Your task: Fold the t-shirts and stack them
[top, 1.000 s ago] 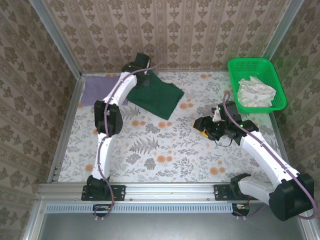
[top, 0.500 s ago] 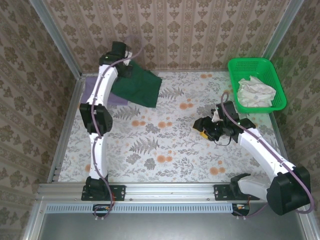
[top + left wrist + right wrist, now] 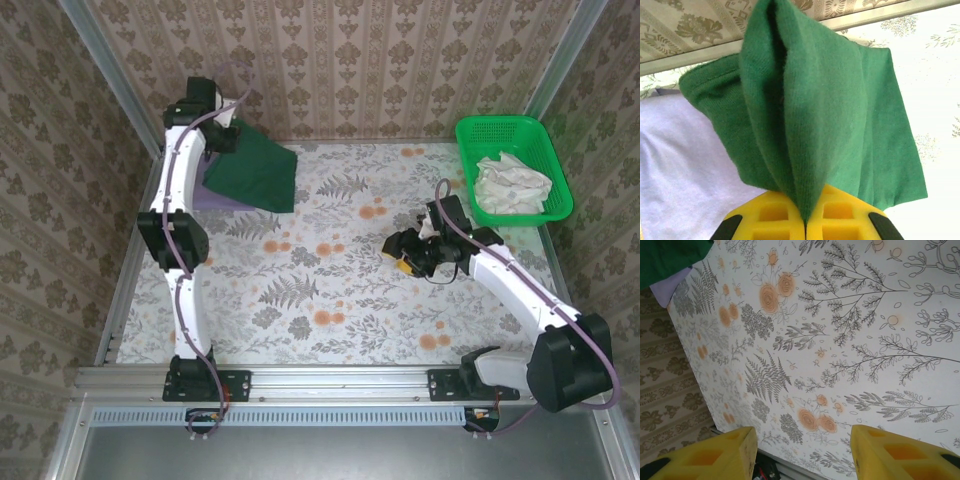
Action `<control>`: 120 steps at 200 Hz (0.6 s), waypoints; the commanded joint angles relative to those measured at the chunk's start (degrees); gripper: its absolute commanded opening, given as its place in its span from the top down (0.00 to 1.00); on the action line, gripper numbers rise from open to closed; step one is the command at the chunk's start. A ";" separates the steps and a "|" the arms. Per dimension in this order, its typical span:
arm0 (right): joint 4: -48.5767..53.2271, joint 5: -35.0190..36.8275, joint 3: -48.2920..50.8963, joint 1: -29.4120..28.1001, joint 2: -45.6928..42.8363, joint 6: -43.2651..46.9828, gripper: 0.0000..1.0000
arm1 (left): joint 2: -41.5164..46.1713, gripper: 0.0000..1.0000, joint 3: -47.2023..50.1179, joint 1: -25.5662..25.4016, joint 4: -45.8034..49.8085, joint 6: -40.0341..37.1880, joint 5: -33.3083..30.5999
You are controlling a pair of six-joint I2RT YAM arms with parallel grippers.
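Top view, 10 o'clock corner of table (image 3: 330, 290): left claw (image 3: 222, 132) is pressed together, pinching a bunched edge of the dark green t-shirt (image 3: 255, 172). The shirt hangs from the claw toward 5 o'clock. Its lower part overlaps the lilac t-shirt (image 3: 203, 200), which lies flat beneath.

Left wrist view: green cloth (image 3: 830, 125) is gripped between the pads, with lilac cloth (image 3: 685, 165) at 8 o'clock.

At 3 o'clock: right claw (image 3: 400, 255) is spread and empty above bare table.

At 2 o'clock: green basket (image 3: 545, 150) holds white cloth (image 3: 510, 182).
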State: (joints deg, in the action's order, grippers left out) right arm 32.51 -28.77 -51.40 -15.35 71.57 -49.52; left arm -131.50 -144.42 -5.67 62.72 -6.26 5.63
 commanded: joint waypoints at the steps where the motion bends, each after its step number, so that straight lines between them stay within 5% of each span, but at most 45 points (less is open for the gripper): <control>1: 2.29 -1.37 -2.07 0.10 1.26 0.05 0.46 | 2.54 1.00 -4.61 1.82 1.60 -0.34 2.55; 120: 1.96 -1.28 -3.18 -1.01 2.61 -0.58 0.47 | 4.40 1.00 -7.97 6.85 1.38 1.08 6.34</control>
State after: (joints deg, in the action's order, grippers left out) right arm 33.04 -28.97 -52.84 -15.99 73.63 -49.54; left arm -130.76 -149.27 -0.16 64.75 -6.04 10.22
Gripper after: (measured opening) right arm 0.535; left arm 0.044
